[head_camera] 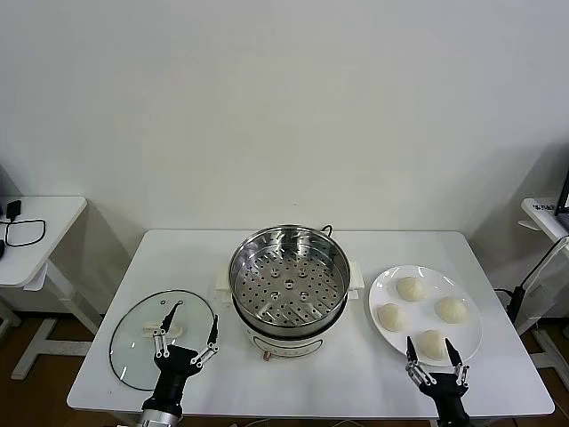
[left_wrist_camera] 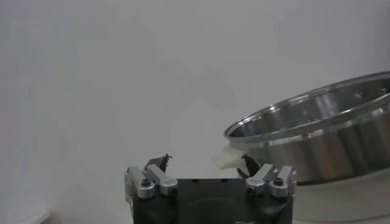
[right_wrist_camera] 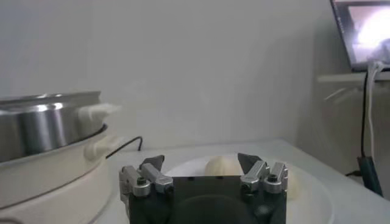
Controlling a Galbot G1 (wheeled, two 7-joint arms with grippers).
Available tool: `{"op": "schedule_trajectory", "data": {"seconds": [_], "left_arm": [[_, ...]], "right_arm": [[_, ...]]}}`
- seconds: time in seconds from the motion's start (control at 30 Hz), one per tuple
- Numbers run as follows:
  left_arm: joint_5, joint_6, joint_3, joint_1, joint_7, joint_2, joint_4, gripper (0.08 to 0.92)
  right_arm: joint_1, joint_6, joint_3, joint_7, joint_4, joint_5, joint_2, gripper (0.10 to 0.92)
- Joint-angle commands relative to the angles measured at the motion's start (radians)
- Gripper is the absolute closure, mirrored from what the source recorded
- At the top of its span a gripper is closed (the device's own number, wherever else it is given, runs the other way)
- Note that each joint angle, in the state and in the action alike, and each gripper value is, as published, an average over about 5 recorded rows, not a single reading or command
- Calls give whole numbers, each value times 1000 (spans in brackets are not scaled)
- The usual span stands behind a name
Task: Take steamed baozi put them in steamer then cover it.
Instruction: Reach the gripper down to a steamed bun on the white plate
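The steamer (head_camera: pixel 289 285) (left_wrist_camera: pixel 317 134) (right_wrist_camera: pixel 42 125) stands uncovered mid-table on its white base, its perforated tray bare. Several steamed baozi (head_camera: pixel 411 288) (right_wrist_camera: pixel 220 164) lie on a white plate (head_camera: pixel 380 313) (right_wrist_camera: pixel 317 201) to its right. The glass cover (head_camera: pixel 133 347) lies flat on the table to its left. My left gripper (head_camera: pixel 189 326) (left_wrist_camera: pixel 206 161) is open near the table's front, over the cover's right edge. My right gripper (head_camera: pixel 428 347) (right_wrist_camera: pixel 200 161) is open too, at the plate's front edge beside the nearest bun. Neither holds anything.
The white table (head_camera: pixel 302 382) carries all of this. A side table (head_camera: pixel 53 213) with a black cable stands at the far left, another (head_camera: pixel 547 213) at the far right. A lit screen (right_wrist_camera: pixel 365 30) shows beyond the plate.
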Motion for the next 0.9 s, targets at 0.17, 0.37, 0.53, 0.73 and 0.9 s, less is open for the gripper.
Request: {"op": "schedule_trajectory", "data": {"seconds": [0.17,0.37,0.53,0.73,0.9], "left_arm": [[-3,4,4,6,-1,-2,-23,177],[-4,3,8,6,-2,-2,-33,177],[-5,3,15,7,-1,-1,-42,177],[-9,2,23,6,-1,4,-50,177],[-10,0,29,5,-3,10,-53,177]], "right_arm": [[280,-198,36,99,-17,153,-113,203],[602,-301,-76,124,-184,295,-240,203],[828,-366,-230,77,-314,402,-320,203],[998,-411,-414,-168,-472,456,-439,203],[1140,-443,-586,-523,-596,449,-544,203]]}}
